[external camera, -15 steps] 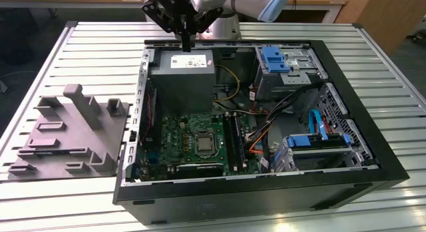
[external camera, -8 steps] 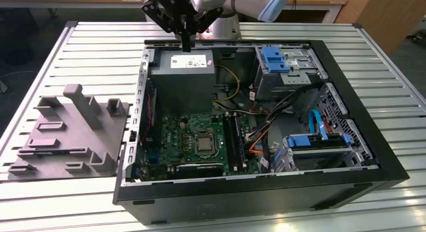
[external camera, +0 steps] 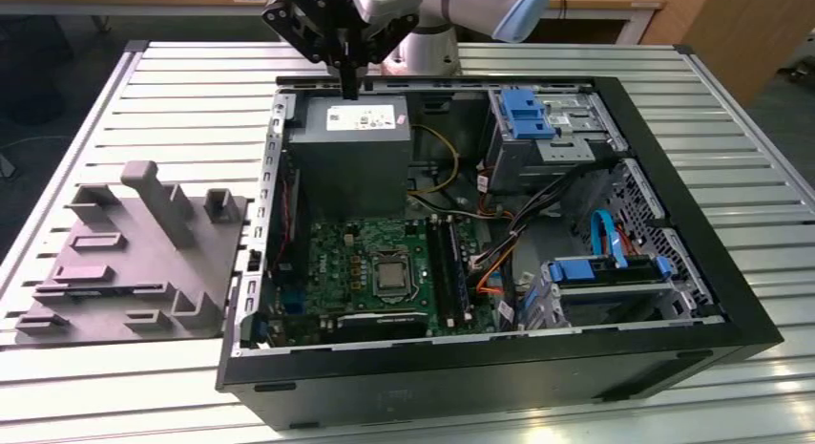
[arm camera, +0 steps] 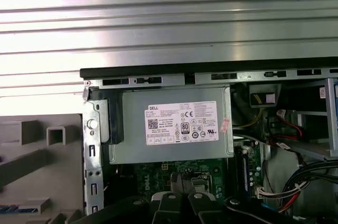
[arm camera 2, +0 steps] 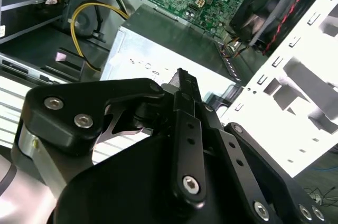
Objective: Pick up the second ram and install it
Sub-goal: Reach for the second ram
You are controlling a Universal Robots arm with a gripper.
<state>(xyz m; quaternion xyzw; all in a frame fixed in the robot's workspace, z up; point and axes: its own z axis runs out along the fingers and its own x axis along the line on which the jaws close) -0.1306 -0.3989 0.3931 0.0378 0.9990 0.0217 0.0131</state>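
Slatted metal table (external camera: 166, 91) carries open black computer case (external camera: 510, 382) lying on its side; grey moulded fixture (external camera: 128, 263) just beside it, on the exterior view's left.

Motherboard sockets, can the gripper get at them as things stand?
Probably yes. The gripper hangs over the power supply, the case is open on top, and nothing covers the sockets; cables run close beside them.

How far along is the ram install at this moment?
Done: nothing I can confirm; the motherboard sockets are too dark to tell a seated stick. In hand: nothing; the claw hangs shut, with no ram in it, above the power supply. Left: by this, both pick-up and seating seem outstanding.
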